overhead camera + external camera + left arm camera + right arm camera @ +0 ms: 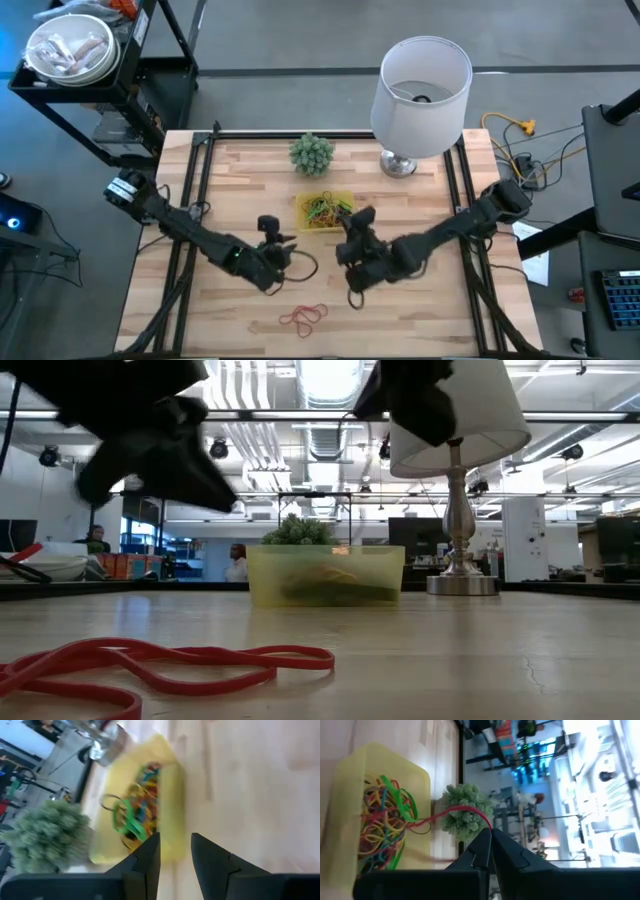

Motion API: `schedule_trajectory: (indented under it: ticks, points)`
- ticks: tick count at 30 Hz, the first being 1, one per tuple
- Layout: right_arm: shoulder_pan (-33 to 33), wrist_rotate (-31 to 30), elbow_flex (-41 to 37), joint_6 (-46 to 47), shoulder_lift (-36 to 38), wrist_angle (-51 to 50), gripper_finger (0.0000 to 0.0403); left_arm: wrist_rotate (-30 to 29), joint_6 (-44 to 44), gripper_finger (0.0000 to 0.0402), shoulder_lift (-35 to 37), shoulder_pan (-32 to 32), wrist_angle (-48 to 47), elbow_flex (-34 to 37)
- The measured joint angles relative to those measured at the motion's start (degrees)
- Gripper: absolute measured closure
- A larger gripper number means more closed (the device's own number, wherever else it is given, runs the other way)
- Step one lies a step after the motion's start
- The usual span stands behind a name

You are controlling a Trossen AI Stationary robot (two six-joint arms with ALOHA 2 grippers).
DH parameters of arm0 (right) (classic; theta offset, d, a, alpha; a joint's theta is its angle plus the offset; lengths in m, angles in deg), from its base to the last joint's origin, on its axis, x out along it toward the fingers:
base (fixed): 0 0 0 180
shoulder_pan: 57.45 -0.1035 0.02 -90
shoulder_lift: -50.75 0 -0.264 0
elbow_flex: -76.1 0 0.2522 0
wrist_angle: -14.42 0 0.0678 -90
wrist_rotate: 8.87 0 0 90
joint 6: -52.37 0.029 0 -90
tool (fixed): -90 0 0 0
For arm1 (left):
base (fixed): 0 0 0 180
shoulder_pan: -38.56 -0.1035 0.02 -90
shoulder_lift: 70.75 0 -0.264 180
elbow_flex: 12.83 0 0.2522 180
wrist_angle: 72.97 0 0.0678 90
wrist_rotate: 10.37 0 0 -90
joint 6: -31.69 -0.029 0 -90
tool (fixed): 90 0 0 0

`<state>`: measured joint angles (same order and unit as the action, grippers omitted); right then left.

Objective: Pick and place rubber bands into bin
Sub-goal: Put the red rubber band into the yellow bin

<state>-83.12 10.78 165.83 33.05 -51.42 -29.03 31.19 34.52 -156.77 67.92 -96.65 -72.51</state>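
Observation:
The yellow bin [327, 211] sits mid-table in front of the little green plant [311, 153] and holds a tangle of coloured rubber bands [382, 827]. My right gripper [490, 836] hovers at the bin's near right corner [352, 222], shut on a red rubber band. My left gripper [175, 851] is open and holds nothing; it stands left of the bin's near side [272, 236], fingers pointing at the bin [150, 805]. More red rubber bands [303, 317] lie flat on the wood near the table's near edge, also large in the low view [150, 660]. My right gripper pinches a red rubber band [470, 812] between its two fingertips, at the loop's end [489, 826]. The band runs from the tips to the pile in the bin [412, 822], where its other end lies among the other bands. It is stretched into a narrow, slightly curved line.
A white-shaded lamp [420, 85] on a metal base [398, 164] stands at the far right of the table. A thin dark loop [302, 264] of cable hangs from the left gripper and another [355, 298] hangs from the right one. Black frame rails [195, 215] run along both table sides.

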Motion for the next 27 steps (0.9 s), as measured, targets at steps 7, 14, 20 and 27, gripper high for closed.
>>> schedule_trajectory:
  ticks: [7, 14, 20, 27]
  points:
    - [9.1, 9.5, 3.7, -2.3, 0.1, 0.5, 0.0395, 0.0, 2.8, 0.0308, 0.0, 5.9, -0.1, 4.0]
    - [17.9, 23.8, 2.5, 1.6, 0.1, 0.5, 0.0395, 0.0, 2.9, 0.0308, 0.4, 9.0, 0.0, 4.2]
    - [22.4, 31.5, -1.2, 5.3, 0.0, 0.3, 0.0394, 0.0, 2.9, 0.0308, 0.7, 9.4, -0.1, 4.2]
    - [24.5, 43.7, -4.0, 7.4, 0.0, -0.1, 0.0394, 0.0, 2.9, 0.0308, 0.7, 9.4, 0.0, 4.2]
